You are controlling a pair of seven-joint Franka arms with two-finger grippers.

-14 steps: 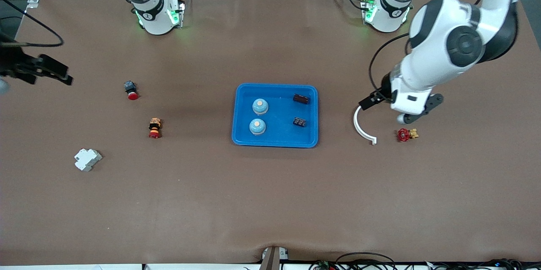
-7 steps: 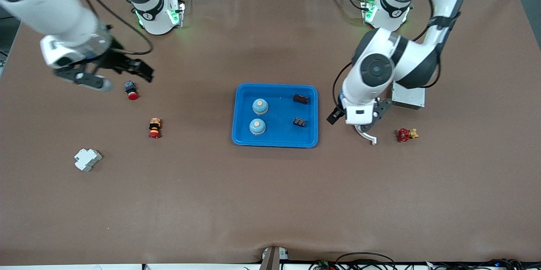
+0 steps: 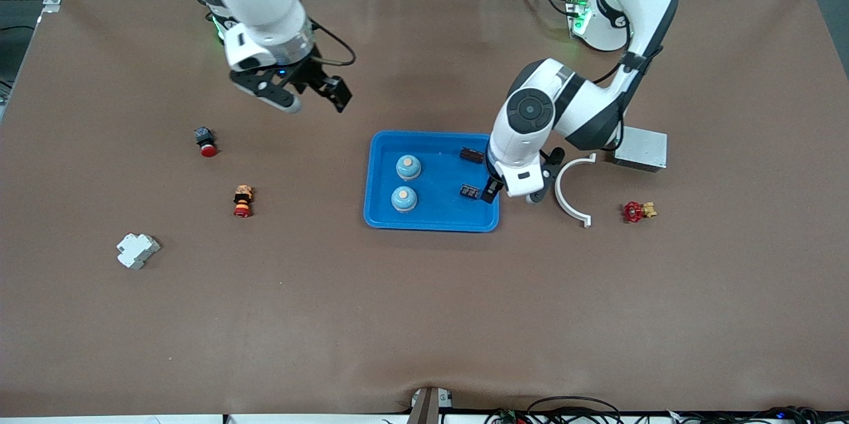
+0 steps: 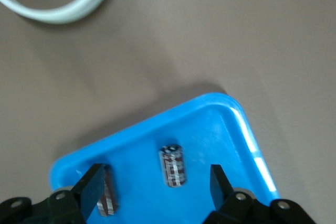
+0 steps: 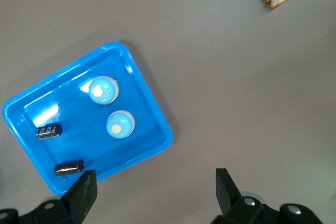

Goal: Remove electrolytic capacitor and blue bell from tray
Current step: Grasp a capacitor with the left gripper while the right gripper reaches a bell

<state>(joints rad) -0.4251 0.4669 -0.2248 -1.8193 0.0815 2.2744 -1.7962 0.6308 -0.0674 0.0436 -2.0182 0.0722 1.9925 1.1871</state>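
A blue tray (image 3: 434,212) sits mid-table. In it are two blue bells (image 3: 408,167) (image 3: 404,198) and two dark capacitors (image 3: 472,155) (image 3: 470,191). My left gripper (image 3: 514,193) is open and empty over the tray's edge at the left arm's end. In the left wrist view, one capacitor (image 4: 173,165) lies between its fingers (image 4: 94,190) and the other capacitor (image 4: 107,199) is partly hidden by one finger. My right gripper (image 3: 298,89) is open and empty over bare table between its base and the tray. The right wrist view shows the tray (image 5: 152,114), both bells and both capacitors.
A white curved piece (image 3: 576,214), a red valve (image 3: 637,212) and a grey metal box (image 3: 640,148) lie toward the left arm's end. Two red push buttons (image 3: 207,142) (image 3: 243,202) and a white breaker (image 3: 138,250) lie toward the right arm's end.
Both arms swung in toward the tray. The left gripper moved from over the white curved piece to the tray's edge. The right gripper came in from the table's end.
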